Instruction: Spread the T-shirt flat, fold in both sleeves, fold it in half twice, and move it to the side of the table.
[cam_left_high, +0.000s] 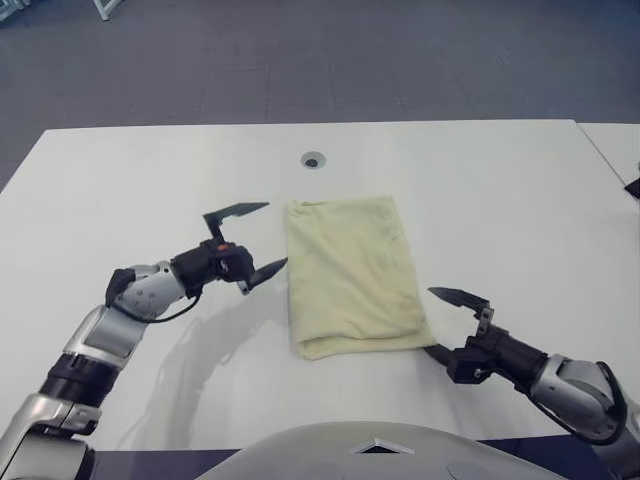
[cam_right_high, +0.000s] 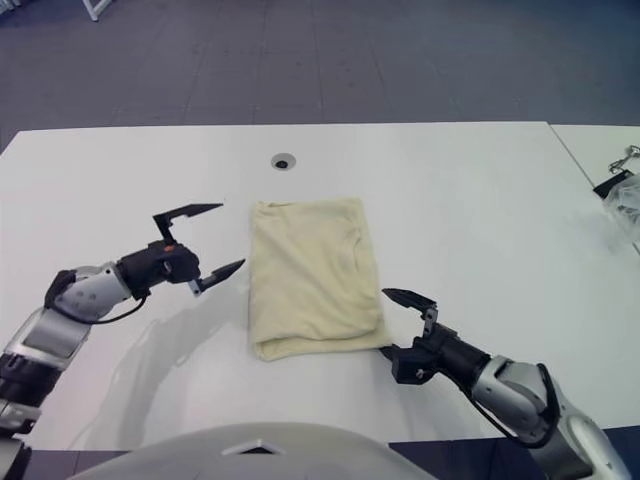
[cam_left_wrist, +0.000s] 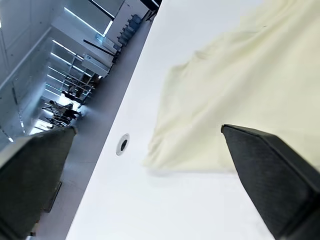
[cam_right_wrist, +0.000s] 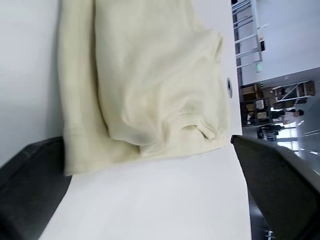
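White surface (cam_left_high: 520, 200) over grey floor carries one T-shirt (cam_left_high: 350, 275), pale yellow and folded into a compact rectangle, lying near the middle. One round hole (cam_left_high: 314, 159) sits in the surface beyond it. Two pairs of fingers flank the shirt. The left fingers (cam_left_high: 240, 211) are spread wide and empty just beside its left edge. The right fingers (cam_left_high: 458, 296) are likewise parted, holding nothing, at its near right corner. Whether the lower right finger touches the cloth or slips beneath it is hard to tell. Dark clutter (cam_left_high: 632, 187) at the right edge is cut off and unidentifiable.
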